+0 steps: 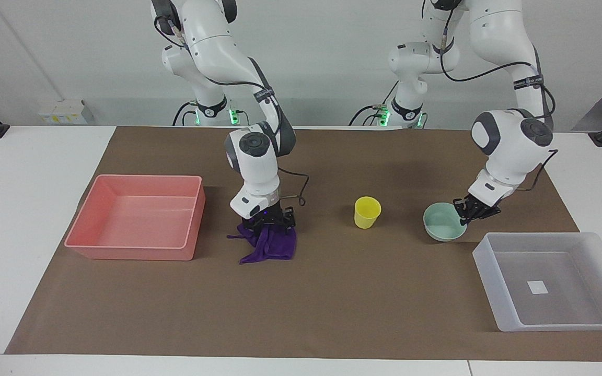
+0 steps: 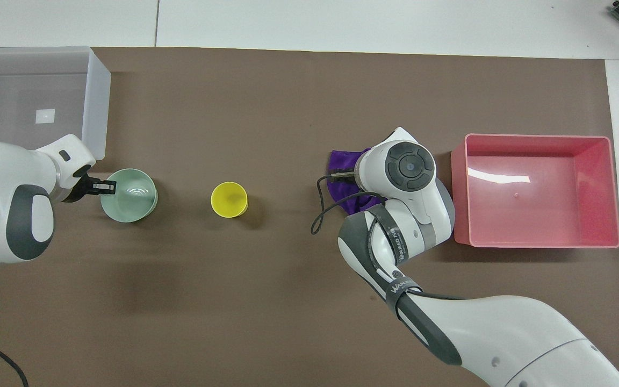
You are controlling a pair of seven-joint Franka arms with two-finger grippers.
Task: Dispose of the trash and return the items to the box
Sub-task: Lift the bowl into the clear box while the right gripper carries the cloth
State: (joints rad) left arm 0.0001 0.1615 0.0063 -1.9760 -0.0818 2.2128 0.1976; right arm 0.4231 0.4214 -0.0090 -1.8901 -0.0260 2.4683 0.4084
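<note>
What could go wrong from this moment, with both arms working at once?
1. The left tool pinches only the thin rim of the bowl; when lifted, the bowl may tilt or slip out before it is over the clear box.
2. The right tool is down on the purple cloth; loose folds may hang and catch the wall of the pink tray.

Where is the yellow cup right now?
The yellow cup stands upright on the brown mat near the table's middle, between the purple cloth and the mint-green bowl, touching neither and held by no gripper.
</note>
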